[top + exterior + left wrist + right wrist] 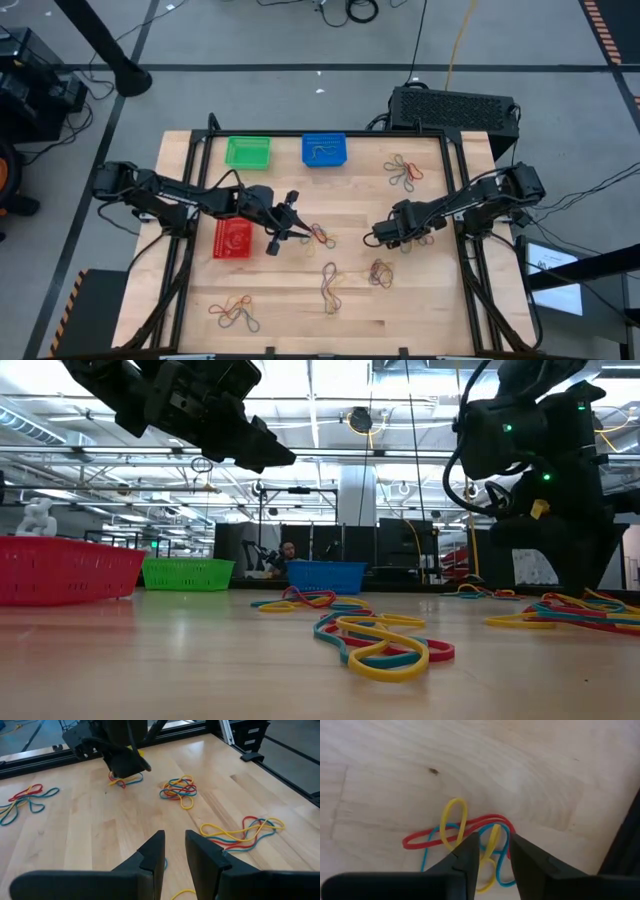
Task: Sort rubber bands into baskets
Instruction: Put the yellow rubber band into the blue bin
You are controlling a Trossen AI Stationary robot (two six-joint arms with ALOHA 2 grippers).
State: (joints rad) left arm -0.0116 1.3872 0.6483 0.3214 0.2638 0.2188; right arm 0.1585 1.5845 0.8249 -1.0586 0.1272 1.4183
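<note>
Jaws, right: your right gripper (493,854) stands low over a small tangle (465,837) of red, yellow and blue bands; jaws parted narrowly, a yellow loop between them. They do not pinch it yet.
Jaws, left: your left gripper (174,851) has a narrow gap with nothing in it; released.
Left gripper, place: raised over the table (290,310) near its middle, just beside the red basket (232,239).
Right gripper, place: right of middle in the high view (383,234), down at the table.
Baskets: green basket (247,151) and blue basket (324,149) side by side at the far edge; red one apart, nearer, on the left.
Blue basket, contents: a few bands show inside.
Bands, loose: clumps spread over the table; one at far right (403,172), one near left (234,312), one at near middle (330,285), one beside it (381,270), one by the left gripper (320,236).
Low view: a mixed clump (380,643) lies nearest the camera, flat on the wood.
</note>
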